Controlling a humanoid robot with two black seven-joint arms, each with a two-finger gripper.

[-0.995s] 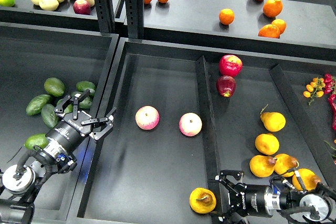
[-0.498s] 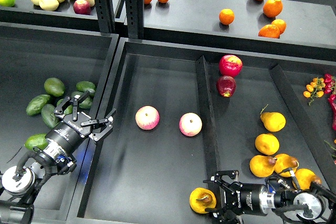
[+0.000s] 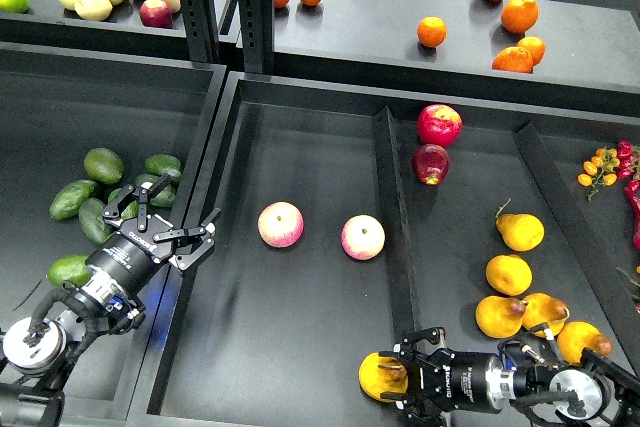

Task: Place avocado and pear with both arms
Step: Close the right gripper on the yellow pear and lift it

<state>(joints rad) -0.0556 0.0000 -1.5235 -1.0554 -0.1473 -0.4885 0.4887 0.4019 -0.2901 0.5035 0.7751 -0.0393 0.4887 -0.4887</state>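
Observation:
The pear, yellow-orange with a dark brown hollow, lies at the front of the middle bin beside the divider. My right gripper reaches in from the right. It is closed on the pear, with one finger above and one below its right side. Several avocados lie in the left bin; the plumpest, mid-green one is at the back of the group. My left gripper is open and empty, just right of the avocados and over the bin's right wall.
Two pink apples lie mid-bin. Two red apples and several cleaner yellow pears lie right of the raised divider. A brighter green avocado lies by my left arm. Oranges and pale apples sit on the back shelf.
My right gripper has slid left along the front until its fingers straddle the pear. My left gripper has not moved, still open.

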